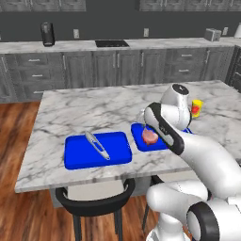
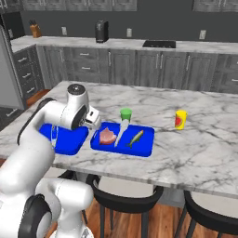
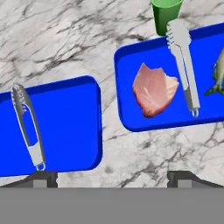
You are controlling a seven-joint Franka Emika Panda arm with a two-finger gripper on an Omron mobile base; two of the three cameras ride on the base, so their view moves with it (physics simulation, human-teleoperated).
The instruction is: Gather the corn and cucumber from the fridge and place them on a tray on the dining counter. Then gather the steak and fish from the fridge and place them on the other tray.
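On one blue tray lie steak, fish and tongs; claw gapes open.

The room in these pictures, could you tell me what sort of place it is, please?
A home kitchen, rendered: a marble dining counter with a dark stool, grey cabinets with a cooktop behind, and a steak on a blue tray.

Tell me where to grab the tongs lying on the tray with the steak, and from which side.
Grip the tongs across the middle of their two arms, coming straight down from above. They lie flat and long on the blue tray, between the steak and the fish, so close the gripper across the narrow width, probably clear of both.
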